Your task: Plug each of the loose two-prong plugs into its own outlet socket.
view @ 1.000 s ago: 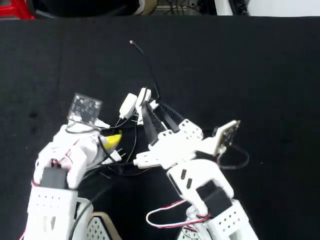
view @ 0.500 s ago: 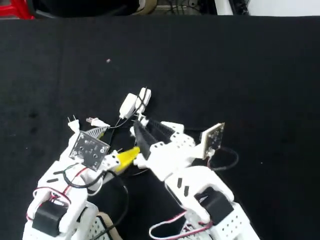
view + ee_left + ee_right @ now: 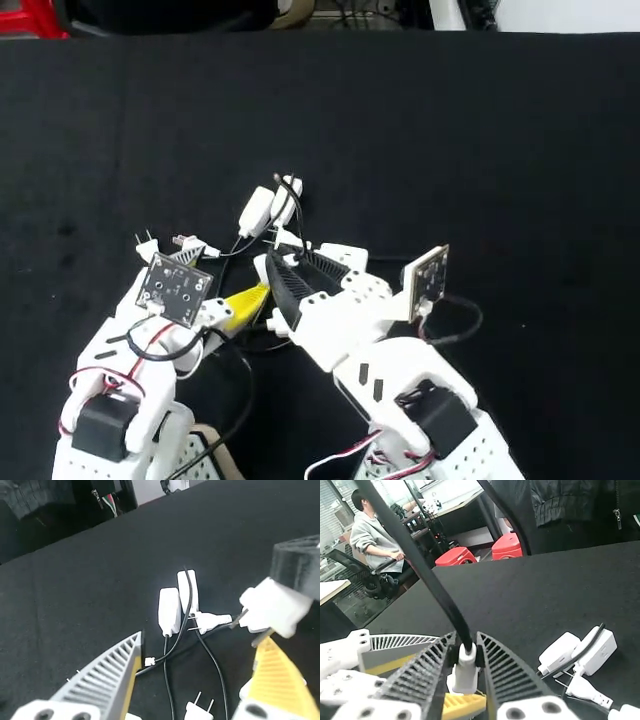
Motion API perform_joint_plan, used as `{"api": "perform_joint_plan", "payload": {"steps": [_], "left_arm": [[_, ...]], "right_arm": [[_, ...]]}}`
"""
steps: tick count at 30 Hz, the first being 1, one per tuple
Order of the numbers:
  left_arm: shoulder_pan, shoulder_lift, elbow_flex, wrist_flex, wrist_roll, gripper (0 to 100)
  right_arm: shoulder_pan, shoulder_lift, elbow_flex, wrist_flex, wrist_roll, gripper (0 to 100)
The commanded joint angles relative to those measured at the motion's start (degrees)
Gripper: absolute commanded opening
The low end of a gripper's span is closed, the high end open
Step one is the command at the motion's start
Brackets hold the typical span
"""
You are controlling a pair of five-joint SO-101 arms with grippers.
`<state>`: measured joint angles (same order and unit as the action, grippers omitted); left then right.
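A loose two-prong plug [image 3: 147,243] is seen on the black worktop [image 3: 520,150], left of the pair of white outlet sockets [image 3: 270,205] and apart from them. The left hand [image 3: 200,645] is held on that same side of the sockets, its grey and yellow fingers spread wide. A second plug [image 3: 212,621] lies just beside the sockets. Slightly right of the sockets and near them, the right hand [image 3: 466,639] is clamped on a white plug [image 3: 465,672] with a black cord.
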<state>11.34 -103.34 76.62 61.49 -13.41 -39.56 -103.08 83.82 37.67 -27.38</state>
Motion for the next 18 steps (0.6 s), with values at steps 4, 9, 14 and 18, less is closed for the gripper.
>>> {"api": "perform_joint_plan", "payload": {"steps": [4, 9, 14, 18], "left_arm": [[-0.57, 0.18, -0.31, -1.58, 0.00, 35], [-0.75, 0.18, -0.31, 3.78, -5.01, 35], [-3.21, 0.18, 0.48, 11.43, -16.44, 35], [-6.46, 0.18, 4.88, 11.96, -22.15, 35]], "right_arm": [[-4.48, -2.42, -5.85, 4.92, 2.02, 1.1], [1.14, -0.40, -8.31, 5.98, 6.15, 1.1], [8.70, 13.49, -11.91, 8.44, 11.34, 1.1], [13.89, 28.53, -16.75, 8.70, 11.96, 1.1]]}}
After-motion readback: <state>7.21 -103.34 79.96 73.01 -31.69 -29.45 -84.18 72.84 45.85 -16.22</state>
